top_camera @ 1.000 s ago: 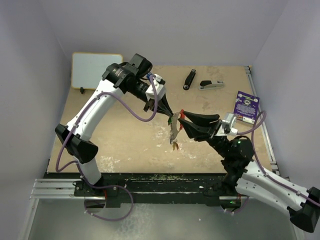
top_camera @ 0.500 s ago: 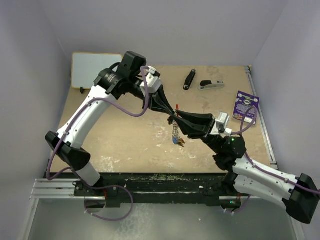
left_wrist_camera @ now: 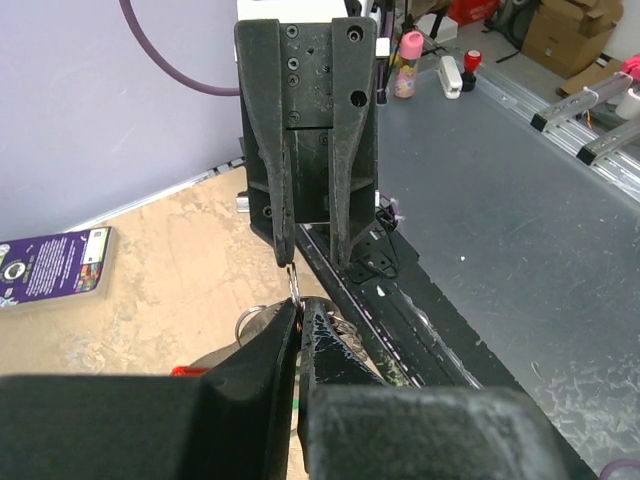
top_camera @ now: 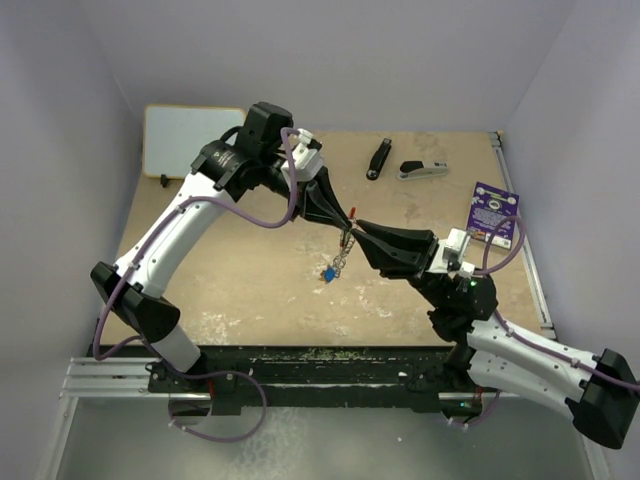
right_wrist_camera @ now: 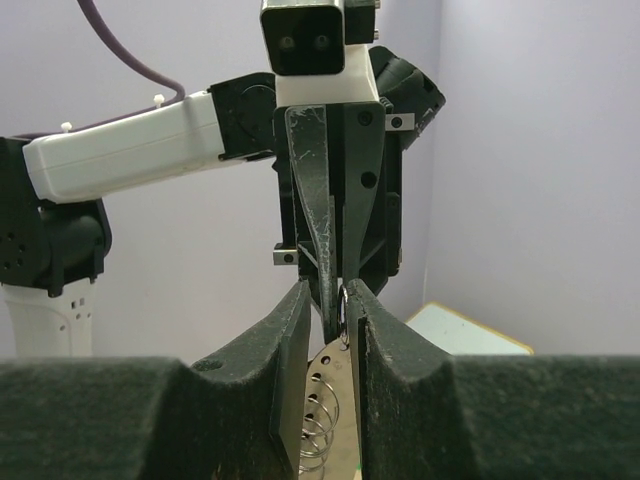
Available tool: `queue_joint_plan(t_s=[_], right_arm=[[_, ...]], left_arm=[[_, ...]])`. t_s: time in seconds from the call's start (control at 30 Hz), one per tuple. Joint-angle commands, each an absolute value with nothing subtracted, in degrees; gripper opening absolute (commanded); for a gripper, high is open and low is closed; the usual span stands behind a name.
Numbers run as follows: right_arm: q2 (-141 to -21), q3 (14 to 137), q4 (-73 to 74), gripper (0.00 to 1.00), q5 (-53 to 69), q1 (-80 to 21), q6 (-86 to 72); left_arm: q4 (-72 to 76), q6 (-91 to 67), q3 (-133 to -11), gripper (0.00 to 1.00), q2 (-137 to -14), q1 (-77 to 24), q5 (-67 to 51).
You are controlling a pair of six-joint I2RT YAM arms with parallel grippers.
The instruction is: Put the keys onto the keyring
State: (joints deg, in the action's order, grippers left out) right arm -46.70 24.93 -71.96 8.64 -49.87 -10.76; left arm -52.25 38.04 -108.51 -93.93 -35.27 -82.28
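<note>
Since the earlier frame the left arm has barely moved and the two tools are still nose to nose over the middle of the counter. The hanging bunch has swung left.

The left tool is pinched fully together, and a thin bit of metal runs up between its fingers to the keyring, so it looks to be holding the ring at its tip. Below the ring, a short chain drops to a blue key, all of it clear of the counter. A coil and a flat holed piece also hang there, but I cannot tell what they are.

The right tool has only a narrow gap, its jaws standing either side of the ring and the left tool's tip. In the left wrist view the ring sits at one right finger with space beside it, so it does not look clamped yet.

The step in hand looks like a handover or a second grip on the ring, to steady it for threading. Next, the right tool would need to close squarely on the wire without knocking it from the left pinch. No loose keys show on the counter, so how many are left is unclear.
</note>
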Motion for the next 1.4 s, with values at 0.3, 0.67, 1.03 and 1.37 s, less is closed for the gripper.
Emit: queue_joint_plan(t_s=[0.3,0.67,1.03,1.37], right_arm=[[-50.55,28.21,-79.27,0.24,10.25,-50.01,-10.46],[-54.05,30.15,-81.03,0.00,10.97,-50.01,-10.24],[-54.92,31.45,-83.17,0.00,10.89,-50.01,-10.53],[-53.58,31.72,-82.72,0.00,9.67,-50.01,-10.25]], left_arm=[[-46.36,34.13,-106.96,0.03,-90.95,-34.91,-86.65],[-42.40,30.31,-105.84,0.03,-90.04,-34.96,-87.27],[-18.36,11.32,-96.09,0.03,-85.04,-34.39,-87.18],[-1.44,-1.91,-90.75,0.09,-83.13,-32.86,-86.91]])
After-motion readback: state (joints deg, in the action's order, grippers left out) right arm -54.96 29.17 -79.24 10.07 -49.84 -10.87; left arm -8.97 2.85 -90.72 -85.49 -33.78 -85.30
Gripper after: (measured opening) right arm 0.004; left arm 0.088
